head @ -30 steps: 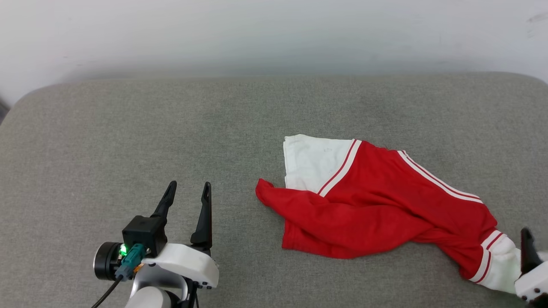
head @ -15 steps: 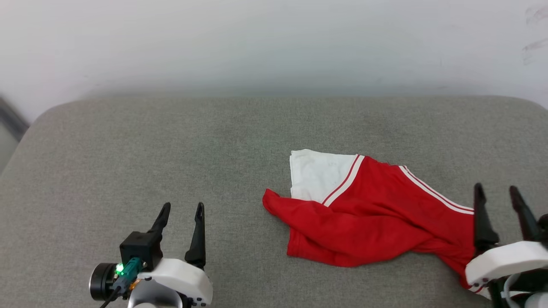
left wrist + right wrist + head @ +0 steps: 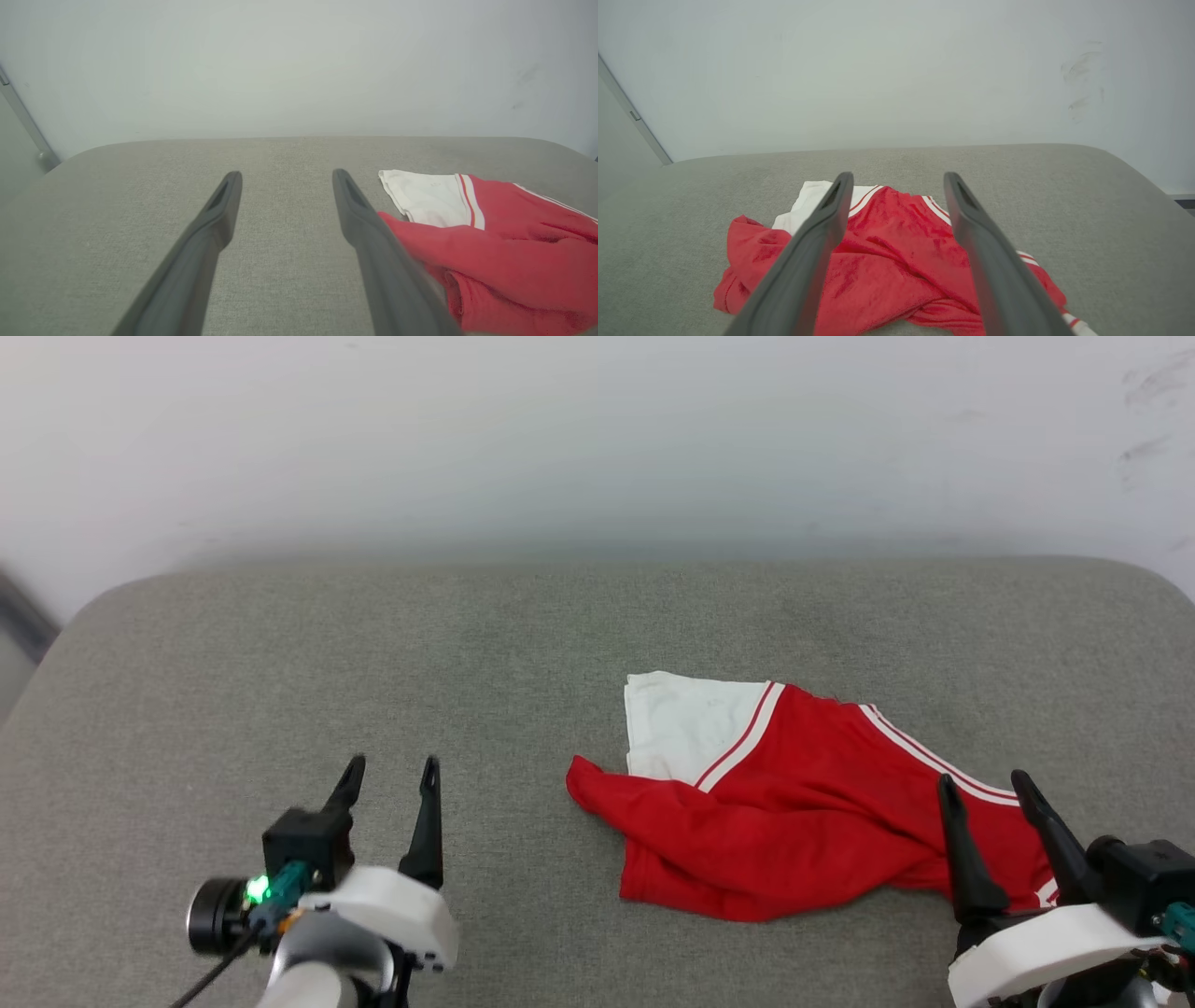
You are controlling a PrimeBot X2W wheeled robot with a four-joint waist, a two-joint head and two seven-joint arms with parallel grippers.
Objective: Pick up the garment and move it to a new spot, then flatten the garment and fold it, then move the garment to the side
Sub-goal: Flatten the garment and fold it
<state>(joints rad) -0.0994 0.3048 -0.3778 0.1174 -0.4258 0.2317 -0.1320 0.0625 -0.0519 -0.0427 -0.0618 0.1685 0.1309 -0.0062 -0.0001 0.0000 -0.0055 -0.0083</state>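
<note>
- The garment (image 3: 803,821) lies crumpled on the grey padded surface (image 3: 373,644), toward 4 o'clock from the surface's middle in the head view, red cloth uppermost.
- A white sleeve (image 3: 681,723) lies flat at the garment's 11 o'clock corner, edged by red-white striped trim (image 3: 742,737). A red fold juts out toward 9 o'clock.
- The left gripper (image 3: 392,763) sits at 8 o'clock in the head view. Its fingers are spread wide, hold nothing and point toward 12 o'clock over bare surface. The garment is apart from it, at its 3 o'clock.
- The right gripper (image 3: 983,779) sits at 4 o'clock in the head view, fingers wide and empty, above the garment's 4 o'clock end. I cannot tell whether they touch the cloth.
- In the right wrist view, red cloth shows between and beneath the two fingers (image 3: 817,242).
- A pale wall (image 3: 597,429) rises behind the surface at 12 o'clock, with dark scuffs toward 2 o'clock.
</note>
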